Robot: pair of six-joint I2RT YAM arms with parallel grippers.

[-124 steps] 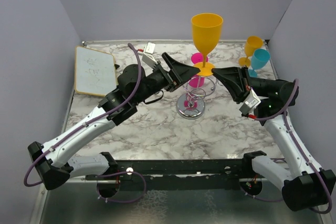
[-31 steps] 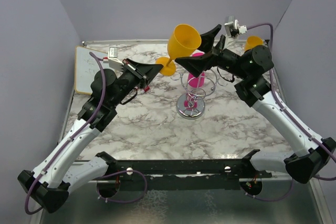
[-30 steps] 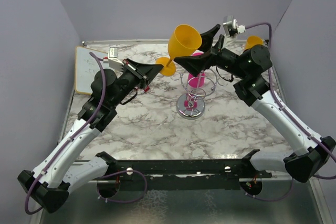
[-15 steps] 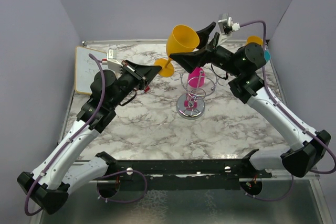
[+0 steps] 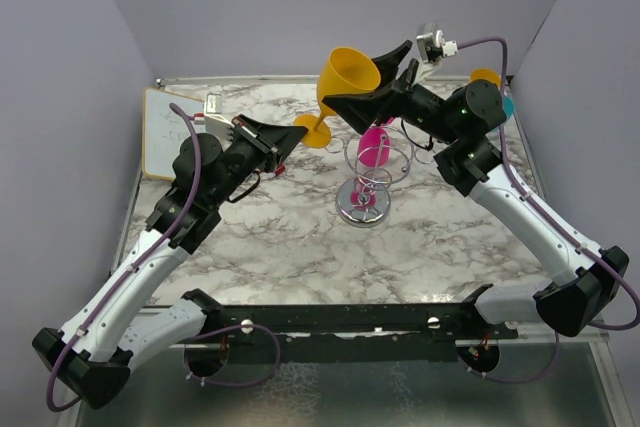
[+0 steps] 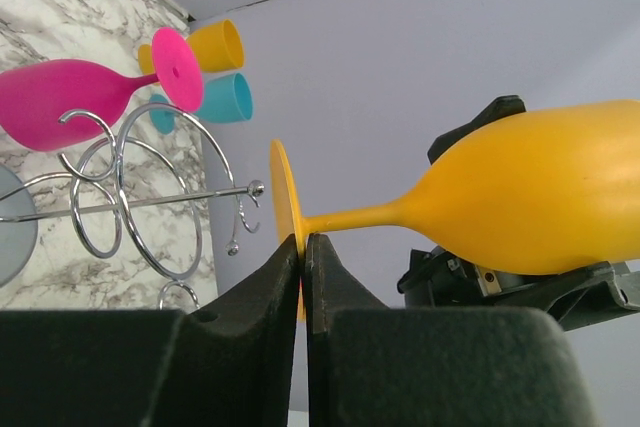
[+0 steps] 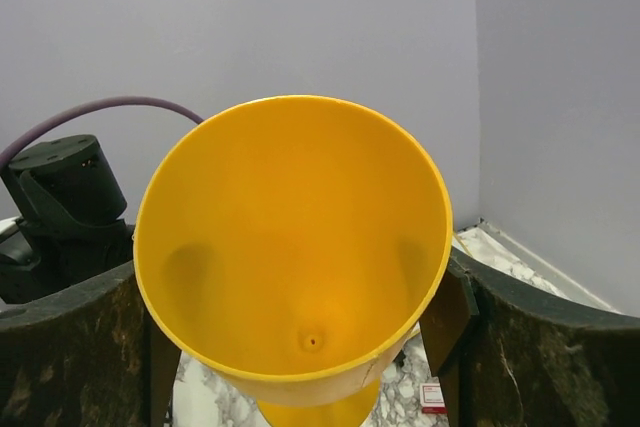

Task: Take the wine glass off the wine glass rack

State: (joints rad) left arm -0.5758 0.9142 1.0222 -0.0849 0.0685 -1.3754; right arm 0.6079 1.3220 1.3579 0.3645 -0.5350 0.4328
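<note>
A yellow wine glass (image 5: 350, 71) hangs tilted in the air, above and left of the chrome wine glass rack (image 5: 367, 185). My left gripper (image 5: 293, 133) is shut on the rim of its round foot (image 6: 283, 202), with the stem running off right to the bowl (image 6: 520, 197). My right gripper (image 5: 365, 82) is open around the bowl from the far side, a finger (image 7: 80, 347) against each flank. The open mouth of the glass (image 7: 290, 247) faces the right wrist camera. A pink glass (image 5: 375, 148) hangs upside down from the rack's rings (image 6: 130, 197).
A yellow glass (image 5: 487, 75) and a teal glass (image 5: 507, 104) stand at the back right corner. A small whiteboard (image 5: 182, 134) lies at the back left. Purple walls close in the marble table (image 5: 300, 247) on three sides.
The right gripper has slid further left over the yellow bowl and opened its fingers around it. The glass has shifted slightly left. The left arm has moved left.
</note>
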